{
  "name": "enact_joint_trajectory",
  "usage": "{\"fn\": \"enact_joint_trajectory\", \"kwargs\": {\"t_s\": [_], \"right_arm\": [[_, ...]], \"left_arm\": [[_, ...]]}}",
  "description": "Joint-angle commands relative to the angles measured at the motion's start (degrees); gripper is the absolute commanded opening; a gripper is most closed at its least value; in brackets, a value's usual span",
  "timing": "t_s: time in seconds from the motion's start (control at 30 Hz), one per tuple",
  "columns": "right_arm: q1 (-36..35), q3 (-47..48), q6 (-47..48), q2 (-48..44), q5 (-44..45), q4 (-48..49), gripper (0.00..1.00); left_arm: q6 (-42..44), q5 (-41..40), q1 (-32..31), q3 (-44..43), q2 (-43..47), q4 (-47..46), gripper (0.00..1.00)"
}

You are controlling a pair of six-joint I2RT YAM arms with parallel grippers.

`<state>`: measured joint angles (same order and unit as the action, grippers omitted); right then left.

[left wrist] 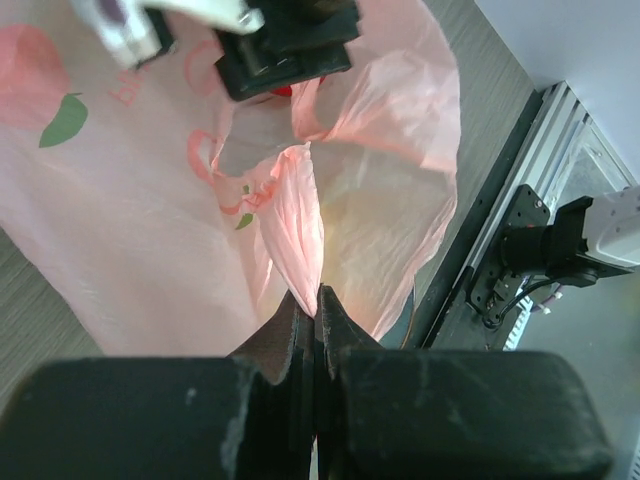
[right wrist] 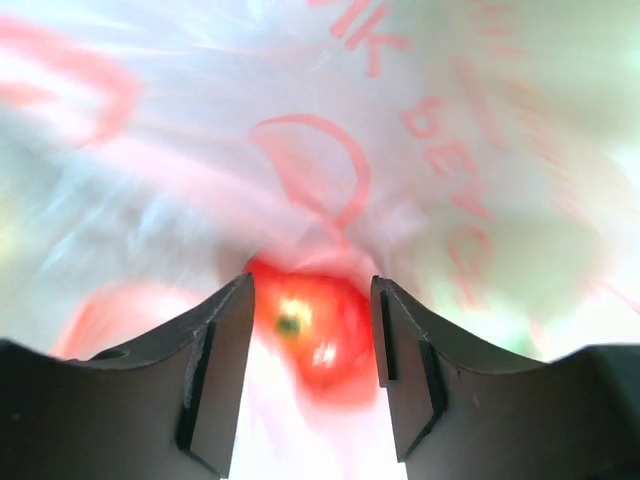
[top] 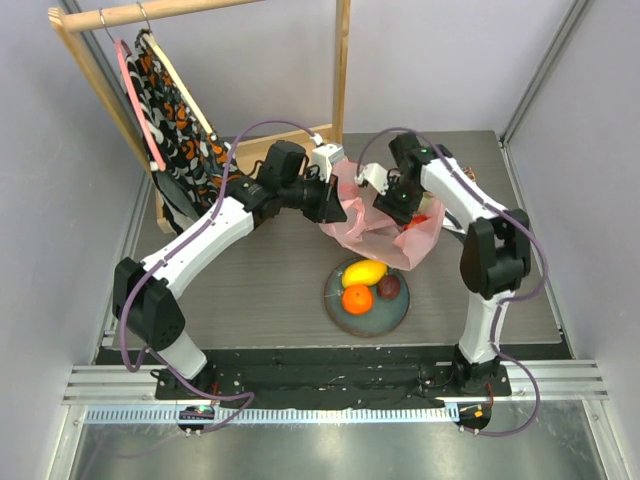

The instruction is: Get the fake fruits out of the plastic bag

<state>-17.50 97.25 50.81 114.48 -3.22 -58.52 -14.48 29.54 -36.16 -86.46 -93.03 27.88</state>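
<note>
**3 fruits out, red apple being reached in the bag**

Nearest the arm bases, a plate (top: 335, 312) is sitting on the desk (top: 260, 290) and carrying 3 fake fruits already out: a mango (top: 365, 271), an orange (top: 357, 298) and a dark purple fruit (top: 389, 287), bunched together and touching.

Just beyond the plate, the plastic bag (top: 375, 235) is lying crumpled at mid-desk with both arms working on it. The left end effector (left wrist: 317, 300) is clamping together on a gathered fold of the bag's rim and holding the mouth up and open. The right end effector (right wrist: 312, 290) is reaching inside the bag, its fingers (right wrist: 225, 350) standing apart on either side of a red apple (right wrist: 305, 330). The wrist view is smearing, so I cannot tell whether the pads are touching the apple or gripping it.

Judging progress: roughly halfway, with 3 fruits on the plate and the red apple inside the bag, not yet lifted out. No green fruit is showing clearly in any view, so what else is waiting in the bag is hard to say.

Farthest back, a patterned cloth (top: 180, 130) is hanging on a wooden rack (top: 340, 60), well apart from the work.
</note>
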Motion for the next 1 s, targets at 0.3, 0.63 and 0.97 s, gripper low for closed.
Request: {"fn": "enact_joint_trajectory", "kwargs": {"t_s": [0.3, 0.63, 0.97], "right_arm": [[0.18, -13.48, -9.05, -16.83, -9.0, 10.17, 0.47], [2.29, -15.34, -4.93, -18.4, 1.36, 6.32, 0.3], [11.24, -30.35, -0.08, -27.64, 19.47, 7.89, 0.29]], "left_arm": [[-0.81, -0.27, -0.14, -3.19, -2.06, -2.13, 0.0], [2.44, -7.36, 0.04, -2.49, 1.62, 0.51, 0.0], [2.8, -3.28, 0.39, -1.26, 3.56, 0.95, 0.0]]}}
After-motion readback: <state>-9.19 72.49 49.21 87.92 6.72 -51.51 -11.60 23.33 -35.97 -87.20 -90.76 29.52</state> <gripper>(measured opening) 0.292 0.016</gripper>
